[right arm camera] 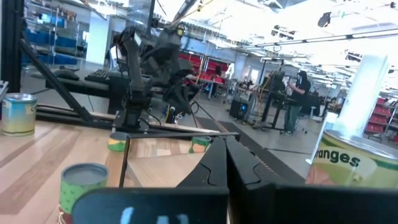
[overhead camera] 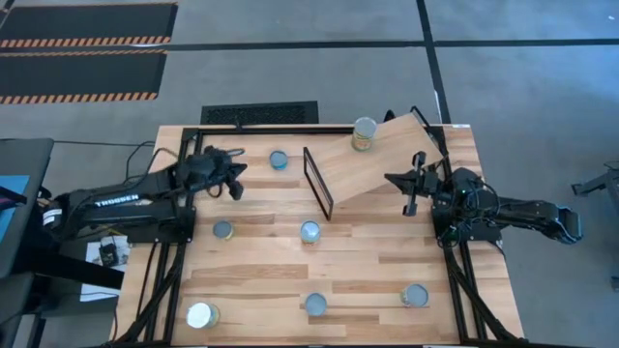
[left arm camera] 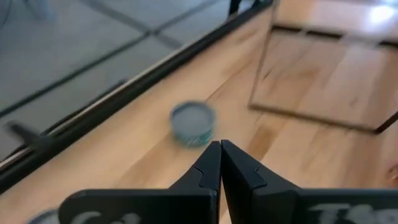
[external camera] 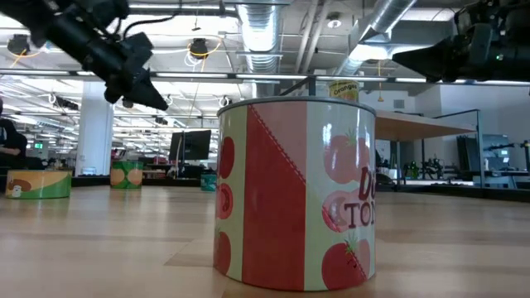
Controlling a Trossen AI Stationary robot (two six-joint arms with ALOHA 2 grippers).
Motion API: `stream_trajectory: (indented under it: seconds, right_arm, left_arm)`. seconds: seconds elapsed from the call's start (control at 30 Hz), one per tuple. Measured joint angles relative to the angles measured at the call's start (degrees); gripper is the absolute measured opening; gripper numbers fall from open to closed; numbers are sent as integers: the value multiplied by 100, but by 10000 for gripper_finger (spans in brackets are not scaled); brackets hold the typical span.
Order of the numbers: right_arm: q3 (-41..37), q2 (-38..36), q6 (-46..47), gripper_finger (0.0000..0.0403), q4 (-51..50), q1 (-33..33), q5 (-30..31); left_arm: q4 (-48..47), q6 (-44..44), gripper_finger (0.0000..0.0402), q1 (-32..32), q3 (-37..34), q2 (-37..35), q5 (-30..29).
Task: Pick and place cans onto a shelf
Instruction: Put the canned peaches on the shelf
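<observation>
The shelf [overhead camera: 377,159] is a slanted light-wood board with a thin black frame [overhead camera: 317,182] at its left end. One can with a yellow-green label [overhead camera: 364,133] stands on its far edge and shows in the right wrist view [right arm camera: 348,165]. Several cans stand on the table, among them a teal one [overhead camera: 279,159] at the far left, also in the left wrist view [left arm camera: 193,123]. My left gripper [overhead camera: 232,182] is shut and empty, raised left of that can [left arm camera: 220,155]. My right gripper [overhead camera: 411,191] is shut and empty, over the shelf's right end [right arm camera: 227,149].
Other cans stand at mid-table [overhead camera: 223,230] [overhead camera: 309,231] and near the front edge [overhead camera: 315,304] [overhead camera: 415,295], with a white-topped one [overhead camera: 201,315] at the front left. A red tomato can [external camera: 294,190] fills the low view. Black frame rails [overhead camera: 179,251] run along the table's sides.
</observation>
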Motion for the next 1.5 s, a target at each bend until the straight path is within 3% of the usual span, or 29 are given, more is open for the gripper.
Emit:
stream_trajectory:
  seconds: [0.2,0.33,0.67,0.87,1.07,1.3,1.4,1.5]
  right_arm:
    - [0,0,-41,4,-34,0,-2]
    - [0,0,-41,6,-40,0,-2]
    - [0,0,-55,5,-94,-1,-2]
    - [0,0,-89,5,-107,-4,-2]
    - [2,0,-104,5,-119,-4,-2]
    - [2,1,-130,5,-144,-2,-2]
    - [2,2,-130,5,-147,-2,-2]
    - [2,2,-126,5,-147,-2,0]
  left_arm:
    - [-1778,413,0,847,1133,874,288]
    - [-2488,872,11,1305,1564,1485,375]
    - [-2809,1490,118,1883,1677,2817,189]
    - [-2584,1924,141,1882,1677,3469,-48]
    - [-2296,2107,117,1883,1701,3973,-522]
    - [-2399,2489,20,1859,1705,3952,-489]
    - [-2634,2525,9,1832,1679,3685,-77]
    - [-2849,2529,5,1737,1671,3281,721]
